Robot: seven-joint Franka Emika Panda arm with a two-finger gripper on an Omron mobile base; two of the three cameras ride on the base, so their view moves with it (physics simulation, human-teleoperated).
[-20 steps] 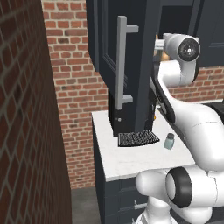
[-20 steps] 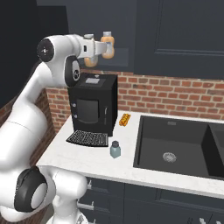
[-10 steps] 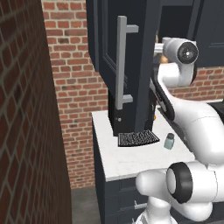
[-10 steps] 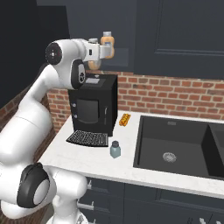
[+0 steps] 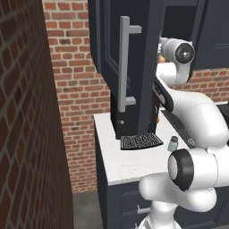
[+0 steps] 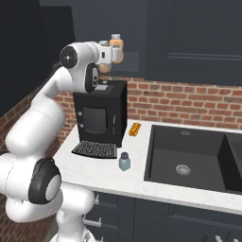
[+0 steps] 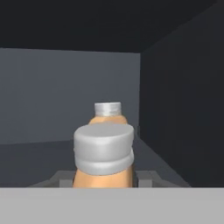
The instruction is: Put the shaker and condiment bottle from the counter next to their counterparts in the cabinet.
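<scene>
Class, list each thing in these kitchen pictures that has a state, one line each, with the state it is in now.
Condiment bottle: capped, upright, held up at the cabinet opening.
Gripper: jaws shut on the condiment bottle.
Second orange bottle: capped, standing inside the cabinet.
Shaker: capped, upright on the counter.
Cabinet: door open.

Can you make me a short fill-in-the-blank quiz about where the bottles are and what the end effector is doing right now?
1. The end effector is shut on the ____ condiment bottle.
2. The shaker stands on the ____.
3. In the hand view, a second orange bottle stands ____ the held one.
4. The black coffee machine stands to the ____ of the sink in the right base view.

Missing words: orange; counter; behind; left
</scene>
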